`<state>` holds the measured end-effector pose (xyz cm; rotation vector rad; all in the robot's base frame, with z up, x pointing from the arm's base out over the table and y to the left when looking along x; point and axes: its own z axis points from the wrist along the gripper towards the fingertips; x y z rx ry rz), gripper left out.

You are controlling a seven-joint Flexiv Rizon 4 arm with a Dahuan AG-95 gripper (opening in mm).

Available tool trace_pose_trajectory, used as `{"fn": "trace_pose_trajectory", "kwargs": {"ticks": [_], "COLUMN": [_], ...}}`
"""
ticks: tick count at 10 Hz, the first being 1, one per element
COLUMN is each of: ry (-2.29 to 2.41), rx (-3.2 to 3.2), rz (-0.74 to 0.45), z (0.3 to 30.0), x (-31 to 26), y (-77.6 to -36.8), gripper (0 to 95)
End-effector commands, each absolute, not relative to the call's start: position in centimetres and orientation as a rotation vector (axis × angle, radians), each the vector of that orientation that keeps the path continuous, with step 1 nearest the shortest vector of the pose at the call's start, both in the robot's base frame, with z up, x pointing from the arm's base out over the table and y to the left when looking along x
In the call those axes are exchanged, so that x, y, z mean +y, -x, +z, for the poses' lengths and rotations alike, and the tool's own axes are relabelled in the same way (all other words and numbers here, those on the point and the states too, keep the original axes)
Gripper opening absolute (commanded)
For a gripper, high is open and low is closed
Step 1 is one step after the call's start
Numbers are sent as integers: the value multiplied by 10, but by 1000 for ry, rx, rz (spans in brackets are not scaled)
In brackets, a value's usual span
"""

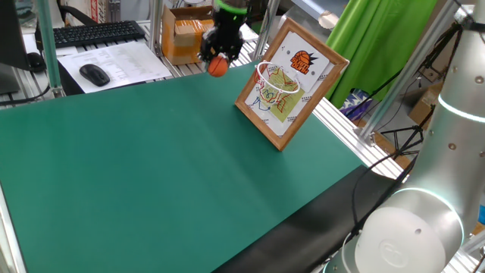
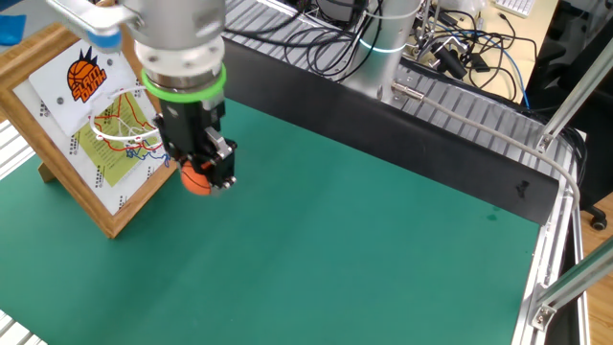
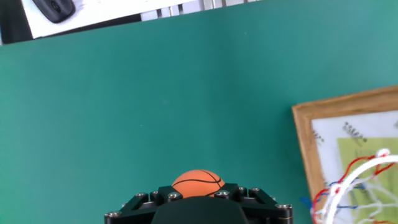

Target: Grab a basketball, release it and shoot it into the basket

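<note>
My gripper (image 1: 218, 62) is shut on the basketball (image 1: 218, 67), a small orange ball with dark seams, and holds it in the air well above the green table. It also shows in the other fixed view (image 2: 198, 180) and at the bottom of the hand view (image 3: 197, 183). The basket (image 1: 276, 78), a white wire hoop with net, is fixed to a tilted wood-framed board (image 1: 292, 83). In one fixed view the ball hangs left of the hoop at about rim height. In the other fixed view the hoop (image 2: 123, 129) is left of my gripper (image 2: 201, 171).
A green mat (image 1: 167, 167) covers the table. A black mouse (image 1: 95, 73), keyboard (image 1: 95, 32) and papers lie beyond the far edge. A brown cardboard box (image 1: 186, 34) stands behind my gripper. The robot base (image 1: 424, 197) and cables sit at the right.
</note>
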<state>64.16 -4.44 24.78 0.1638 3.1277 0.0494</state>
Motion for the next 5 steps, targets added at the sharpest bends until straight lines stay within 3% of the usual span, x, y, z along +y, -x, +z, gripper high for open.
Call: {"fn": "trace_pose_trajectory", "kwargs": {"ticks": [1, 5], "ry": [-120, -24], "rx": [3129, 3154], "rz": [13, 16], "z": [257, 274], "x": [-56, -85], "y": [-642, -640], "gripper": [380, 380]}}
